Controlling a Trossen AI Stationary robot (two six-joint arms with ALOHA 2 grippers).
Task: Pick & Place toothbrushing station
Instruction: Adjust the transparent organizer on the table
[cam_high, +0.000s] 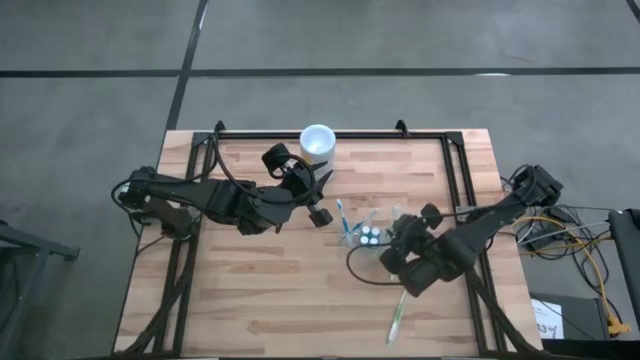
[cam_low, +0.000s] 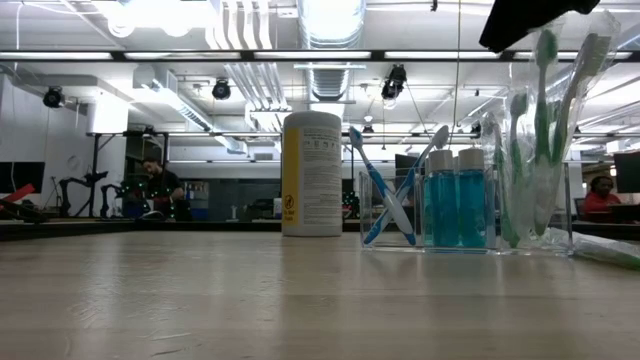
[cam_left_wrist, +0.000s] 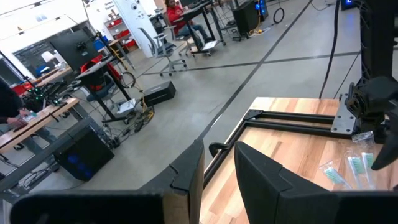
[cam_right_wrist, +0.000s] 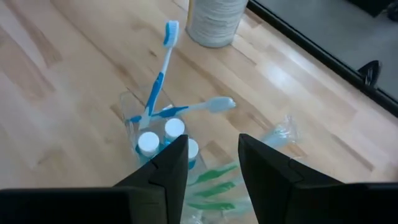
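Toothbrushing station (cam_right_wrist: 163, 140): two blue toothbrushes (cam_right_wrist: 163, 74)

White cup (cam_high: 317, 142) upright near table (cam_high: 260, 300) far edge; green toothbrush (cam_high: 397, 322) lying flat.

An open-plan robotics laboratory or workshop is housing the rig. Fluorescent light strips (cam_low: 200, 55) and exposed ducting (cam_low: 330, 25) are running across the ceiling. People are sitting at workbenches (cam_left_wrist: 37, 124) that are carrying equipment, with office chairs (cam_left_wrist: 168, 46) standing on a bare grey concrete floor (cam_high: 400, 35). A wooden table (cam_high: 290, 290) on a black frame is standing in this space.
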